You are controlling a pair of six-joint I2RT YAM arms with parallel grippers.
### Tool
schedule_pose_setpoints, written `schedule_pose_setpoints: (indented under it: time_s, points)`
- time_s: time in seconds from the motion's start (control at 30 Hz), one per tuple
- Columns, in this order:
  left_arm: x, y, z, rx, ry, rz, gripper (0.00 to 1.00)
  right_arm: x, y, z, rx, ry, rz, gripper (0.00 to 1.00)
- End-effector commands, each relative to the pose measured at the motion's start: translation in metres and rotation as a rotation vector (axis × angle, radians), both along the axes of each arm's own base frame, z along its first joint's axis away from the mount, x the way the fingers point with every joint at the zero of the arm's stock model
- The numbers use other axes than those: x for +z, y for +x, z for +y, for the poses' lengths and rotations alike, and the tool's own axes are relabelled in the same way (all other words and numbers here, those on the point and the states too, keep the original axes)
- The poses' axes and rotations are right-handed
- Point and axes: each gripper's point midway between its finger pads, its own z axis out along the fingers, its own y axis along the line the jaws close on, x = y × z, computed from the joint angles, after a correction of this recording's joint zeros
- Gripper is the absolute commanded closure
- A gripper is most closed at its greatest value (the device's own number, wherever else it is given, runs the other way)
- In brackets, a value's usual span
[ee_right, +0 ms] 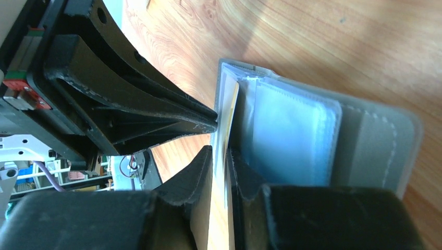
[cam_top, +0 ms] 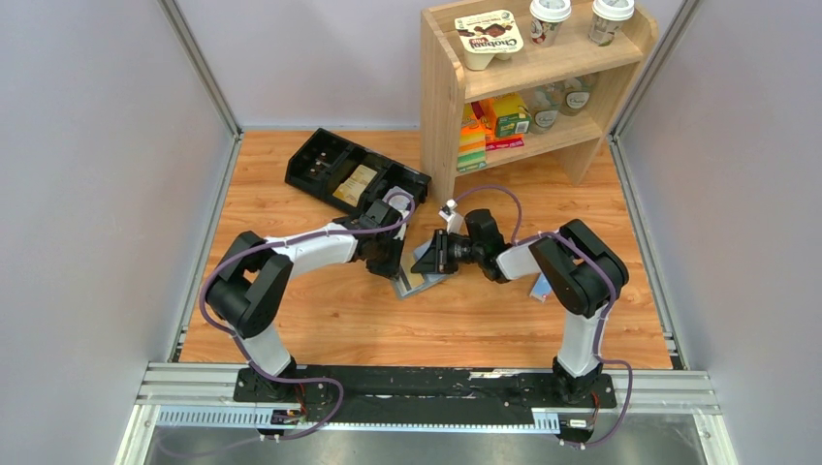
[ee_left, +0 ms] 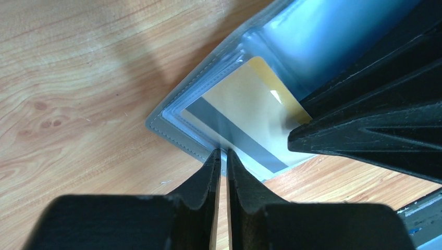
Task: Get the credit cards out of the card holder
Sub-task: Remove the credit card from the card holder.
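The card (ee_left: 240, 112) sits mostly inside a clear pocket of the holder (ee_right: 365, 146), at mid-table (cam_top: 320, 320) between the arms. The right gripper (ee_right: 220, 152) is clenched on the card's exposed edge, and the left gripper (ee_left: 222, 152) pinches the holder's rim. That rim pinch looks thin: if it slips, the holder drags along with the card, and the right's edge-only hold could slide off or catch the sleeve film too.

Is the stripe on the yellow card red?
No, the credit card inside the card holder has a grey stripe across it.
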Motion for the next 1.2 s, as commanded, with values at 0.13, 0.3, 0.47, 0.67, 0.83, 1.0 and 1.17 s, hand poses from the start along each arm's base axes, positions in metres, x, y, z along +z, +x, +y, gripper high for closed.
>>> schedule_pose_setpoints:
  time_s: [0.13,0.3,0.47,0.67,0.83,1.0,1.17]
  points:
    - [-0.034,-0.011,0.020,-0.005,0.128,0.050,0.87,0.024,-0.007,-0.004,0.029,0.110,-0.023,0.87]
    - [-0.038,-0.013,0.020,-0.007,0.131,0.063,0.87,0.024,-0.003,-0.013,0.003,0.145,-0.013,0.90]
    - [-0.037,-0.013,0.020,-0.009,0.131,0.062,0.88,0.020,0.000,-0.019,-0.009,0.149,-0.004,0.94]
    - [-0.038,-0.013,0.020,-0.008,0.130,0.064,0.89,0.008,0.003,-0.032,-0.035,0.103,0.013,0.98]
    - [-0.036,-0.012,0.020,-0.017,0.129,0.046,0.89,-0.001,0.006,-0.044,-0.055,0.043,0.024,1.00]
    - [-0.029,-0.009,0.021,-0.021,0.118,0.016,0.89,-0.004,0.008,-0.054,-0.078,-0.015,0.022,1.00]
    - [-0.020,-0.005,0.018,-0.015,0.091,-0.016,0.89,-0.003,0.008,-0.064,-0.094,-0.083,0.002,1.00]
